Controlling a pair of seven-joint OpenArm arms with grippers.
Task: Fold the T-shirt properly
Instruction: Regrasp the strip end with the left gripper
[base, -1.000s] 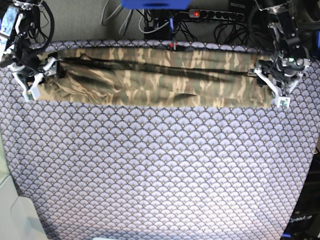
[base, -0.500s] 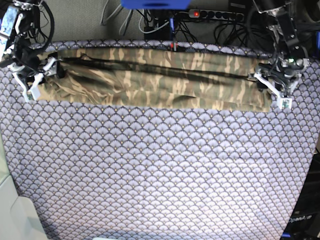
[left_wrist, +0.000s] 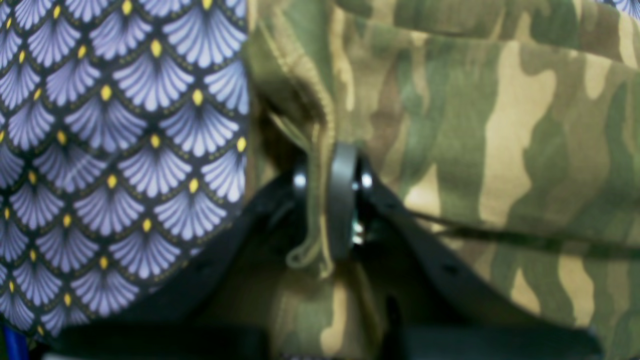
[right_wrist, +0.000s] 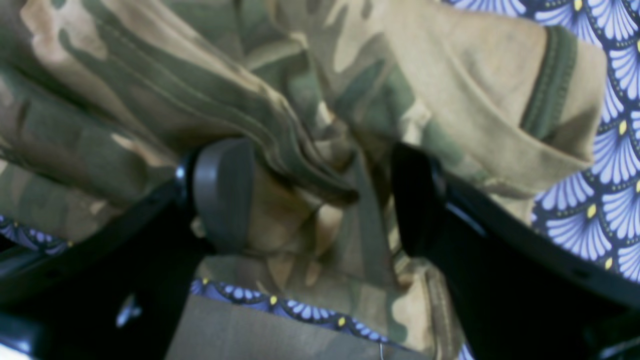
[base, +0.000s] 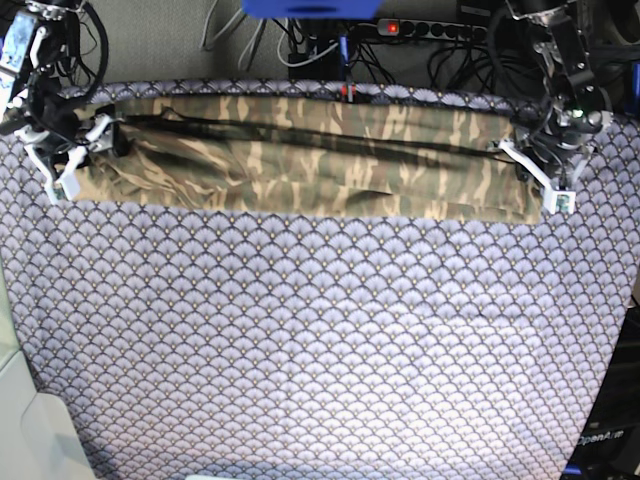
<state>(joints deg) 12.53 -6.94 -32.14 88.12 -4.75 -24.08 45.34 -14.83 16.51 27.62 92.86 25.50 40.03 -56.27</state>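
Purple tablecloth (base: 320, 350) under T-shirt (base: 300, 160), left tool (left_wrist: 330, 200) pinching hem.

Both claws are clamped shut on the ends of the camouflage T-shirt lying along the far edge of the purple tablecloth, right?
Not quite. Only the left claw is shut on the T-shirt. In the right wrist view, the right claw stands open around bunched cloth. The rest holds: the shirt lies along the tablecloth's far edge.

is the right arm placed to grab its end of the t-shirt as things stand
Probably yes. The right gripper stands open with bunched folds of the T-shirt already between its pads, and nothing blocks them; the left gripper is shut on the other end.
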